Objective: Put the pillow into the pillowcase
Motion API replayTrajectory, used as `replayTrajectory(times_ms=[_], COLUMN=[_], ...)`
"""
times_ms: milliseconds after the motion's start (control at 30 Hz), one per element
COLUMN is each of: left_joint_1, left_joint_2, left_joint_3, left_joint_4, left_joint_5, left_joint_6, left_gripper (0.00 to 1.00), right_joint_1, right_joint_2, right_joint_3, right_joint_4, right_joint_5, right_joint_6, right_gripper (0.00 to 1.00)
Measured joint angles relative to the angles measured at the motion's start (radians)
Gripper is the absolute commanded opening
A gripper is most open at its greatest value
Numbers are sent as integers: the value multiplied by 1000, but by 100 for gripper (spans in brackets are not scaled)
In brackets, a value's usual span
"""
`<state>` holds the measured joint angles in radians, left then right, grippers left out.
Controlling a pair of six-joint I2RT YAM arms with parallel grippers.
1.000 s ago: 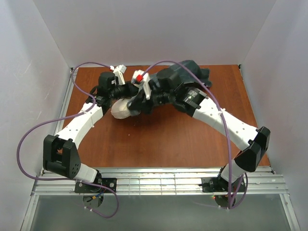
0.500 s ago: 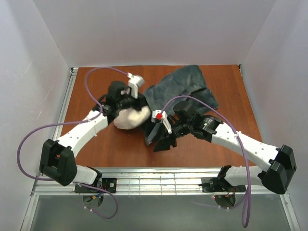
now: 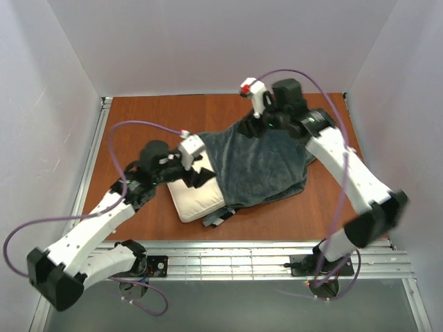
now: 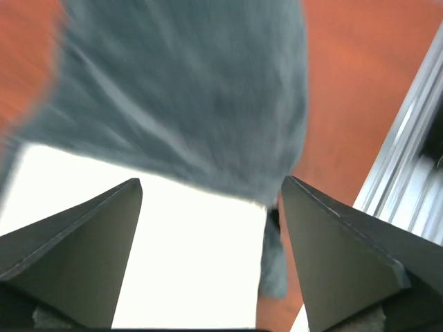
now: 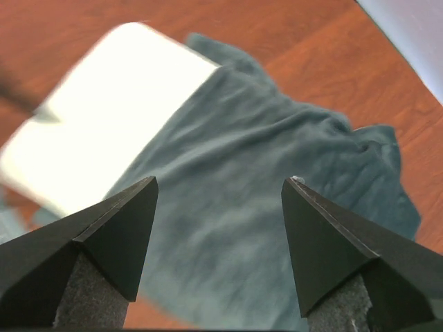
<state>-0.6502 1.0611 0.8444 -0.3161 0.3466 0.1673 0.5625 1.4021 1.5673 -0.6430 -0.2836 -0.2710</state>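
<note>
The cream pillow point(image 3: 196, 199) lies flat on the wooden table, its right part under the dark grey-teal pillowcase point(image 3: 261, 162), which is spread out to its right. A black-and-white striped bit point(image 3: 219, 220) shows at the case's near edge. My left gripper point(image 3: 196, 176) hovers open just over the pillow's middle; in the blurred left wrist view the left gripper point(image 4: 212, 180) has white pillow point(image 4: 187, 263) and grey pillowcase point(image 4: 187, 90) below it. My right gripper point(image 3: 253, 126) is open above the case's far edge. The right gripper point(image 5: 220, 180) holds nothing, with pillowcase point(image 5: 228, 235) and pillow point(image 5: 118, 104) beneath.
A metal rail point(image 3: 228, 252) runs along the table's near edge, with both arm bases on it. White walls point(image 3: 62, 104) close in the left, back and right sides. Purple cables point(image 3: 135, 128) loop above the arms. Bare wood point(image 3: 138, 117) shows at the far left.
Both grippers opened and let go. The right arm swung from the near side to the far edge. The left gripper drew back, and the pillow now lies flat, half under the spread case.
</note>
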Motion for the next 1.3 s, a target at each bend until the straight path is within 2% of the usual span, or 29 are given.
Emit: replayTrajectory(times_ms=[100,133,167,300,400,467,700,800,833,900,933,1000,1167,1300], left_joint_1=[95,142,186,396,525,566,570,570,574,582,589,596,602,602], left_joint_2=[-103,-122,-133,-40,92,140,130,139,149,180,203,242,328,378], left_joint_3=[111,126,129,123,91,65,26,9,3,-7,-15,-27,-69,-101], left_joint_4=[-27,-24,-27,-79,-110,-137,-152,-148,-145,-142,-135,-121,-47,71], left_joint_5=[21,24,24,60,80,79,61,53,52,56,61,72,127,194], left_joint_6=[-68,-90,-112,-200,-251,-277,-337,-372,-385,-410,-424,-446,-500,-553], left_gripper=[79,79,79,82,85,86,88,88,88,88,89,92,93,93], right_joint_1=[-2,-2,-2,20,68,106,204,212,212,211,210,210,211,201], right_joint_2=[281,367,479,731,818,842,845,846,848,859,869,895,930,901], right_joint_3=[212,279,370,522,537,537,541,540,540,540,540,544,577,590], right_joint_4=[-25,-37,-42,-62,-89,-106,-108,-108,-108,-108,-108,-113,-130,-139], right_joint_5=[58,70,84,166,211,230,286,323,340,373,386,404,402,263], right_joint_6=[-8,-7,0,-28,-39,-40,-42,-55,-60,-68,-74,-83,-100,-100], right_gripper=[74,82,85,88,87,87,84,67,51,35,16,1,1,1])
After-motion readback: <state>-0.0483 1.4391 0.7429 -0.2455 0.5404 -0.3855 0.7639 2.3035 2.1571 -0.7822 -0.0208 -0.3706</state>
